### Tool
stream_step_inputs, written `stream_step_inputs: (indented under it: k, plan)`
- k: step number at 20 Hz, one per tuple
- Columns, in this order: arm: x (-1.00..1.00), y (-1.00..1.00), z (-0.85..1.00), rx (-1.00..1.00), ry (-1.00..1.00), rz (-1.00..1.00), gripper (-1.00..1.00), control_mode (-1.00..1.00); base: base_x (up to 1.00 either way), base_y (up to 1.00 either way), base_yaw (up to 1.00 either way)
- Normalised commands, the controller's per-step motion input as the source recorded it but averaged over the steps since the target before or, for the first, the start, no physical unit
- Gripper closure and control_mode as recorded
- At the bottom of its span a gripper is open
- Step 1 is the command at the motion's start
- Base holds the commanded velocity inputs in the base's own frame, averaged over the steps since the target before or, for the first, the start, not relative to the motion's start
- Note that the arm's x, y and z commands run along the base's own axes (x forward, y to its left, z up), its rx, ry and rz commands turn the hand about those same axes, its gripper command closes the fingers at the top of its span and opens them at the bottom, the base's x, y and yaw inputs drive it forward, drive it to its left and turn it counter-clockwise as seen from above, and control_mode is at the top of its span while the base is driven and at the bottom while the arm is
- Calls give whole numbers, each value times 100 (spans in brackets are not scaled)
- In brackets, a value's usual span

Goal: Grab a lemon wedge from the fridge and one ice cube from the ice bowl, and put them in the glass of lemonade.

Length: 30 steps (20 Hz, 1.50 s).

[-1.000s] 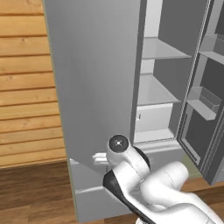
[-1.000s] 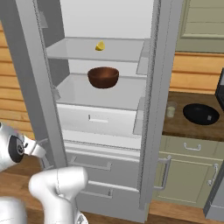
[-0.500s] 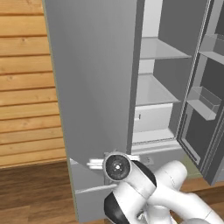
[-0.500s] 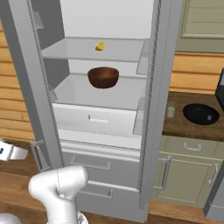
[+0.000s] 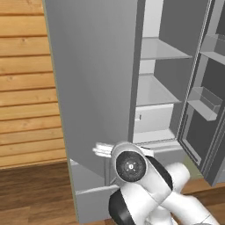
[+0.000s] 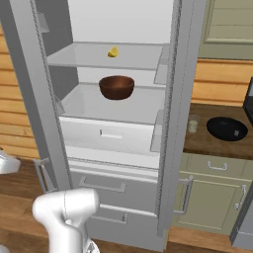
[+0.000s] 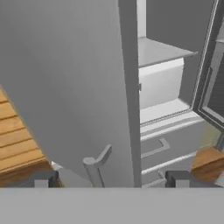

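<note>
Fridge (image 6: 173,123): tall, plain grey, both doors swung open, pale shelves inside, two drawers at the bottom with bar pulls. Lemon wedge (image 6: 113,52): small, bright yellow, sits on the upper shelf near the back, alone. Glass (image 6: 192,124): small clear tumbler with pale liquid, upright on the wooden counter just right of the fridge. Ice bowl (image 6: 227,128): round, shallow, black, on the same counter just right of the glass.
</note>
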Motion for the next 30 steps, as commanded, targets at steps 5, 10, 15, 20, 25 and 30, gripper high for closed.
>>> stream_step_inputs:
  k: [5,10,15,20,25,30]
  plan:
    - [-13,-92,44,45,-2,-15,-100,-100,0,0,0]
    - [-16,-99,15,53,-7,-1,-100,-100,0,0,0]
    - [-29,-83,2,48,-3,0,-100,-100,0,0,0]
    - [-2,-34,-11,33,-6,0,-100,-100,0,0,0]
    - [21,-4,-51,25,-29,0,-100,-100,0,0,0]
    - [53,18,-30,34,-7,0,-100,-100,0,0,0]
